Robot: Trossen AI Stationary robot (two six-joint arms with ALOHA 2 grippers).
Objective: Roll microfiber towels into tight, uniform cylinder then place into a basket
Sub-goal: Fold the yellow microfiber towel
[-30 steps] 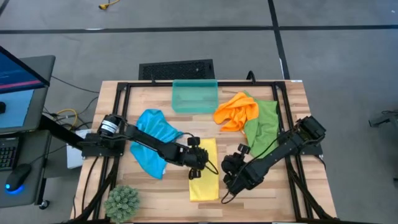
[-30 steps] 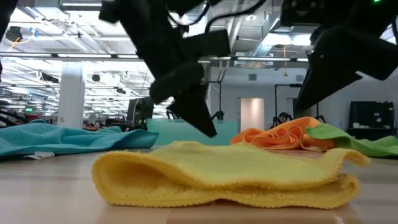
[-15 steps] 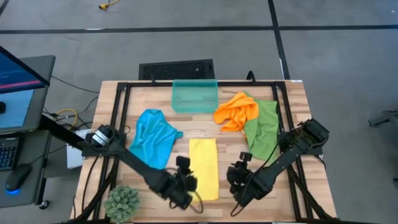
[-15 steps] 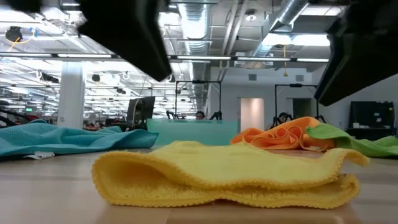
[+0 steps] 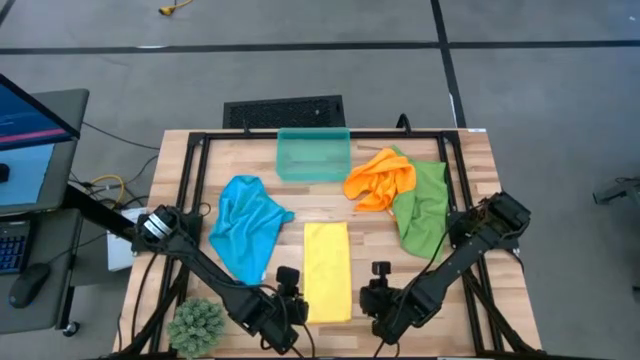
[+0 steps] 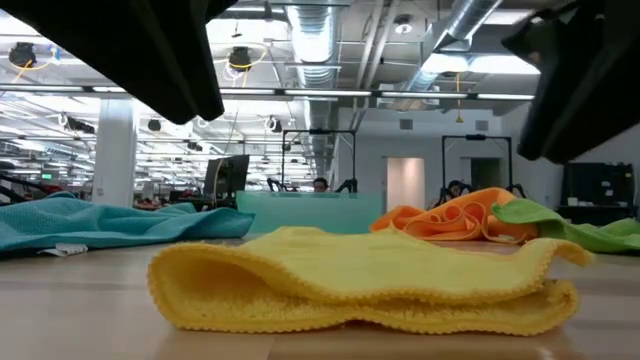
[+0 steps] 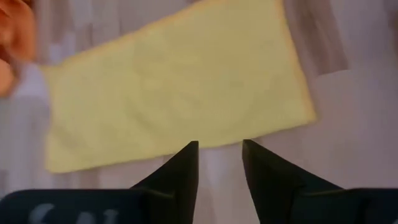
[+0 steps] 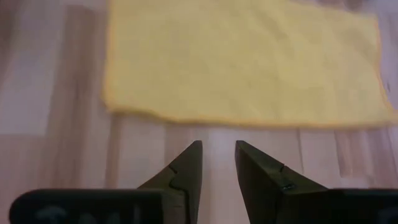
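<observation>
The yellow towel (image 5: 328, 272) lies folded into a long strip on the table's near middle; the low view (image 6: 360, 280) shows its stacked layers. My left gripper (image 5: 295, 298) hovers open just off the strip's near left corner (image 7: 219, 149). My right gripper (image 5: 375, 295) hovers open off its near right side (image 8: 218, 149). Neither touches it. The blue towel (image 5: 245, 228) lies crumpled at the left. The orange towel (image 5: 380, 178) and the green towel (image 5: 425, 205) lie at the right. The teal basket (image 5: 313, 153) stands at the far middle.
A black grated rectangle (image 5: 283, 110) lies beyond the basket, off the table's far edge. A small green plant (image 5: 197, 325) stands at the near left corner. Black frame rails (image 5: 195, 180) run along the table's sides. Bare wood shows between the yellow towel and the basket.
My left gripper has gone from above the yellow towel's far left part toward the table's near edge, and now stands off the towel's near left corner. My right gripper has also gone a little toward the near edge. The yellow towel lies as before.
</observation>
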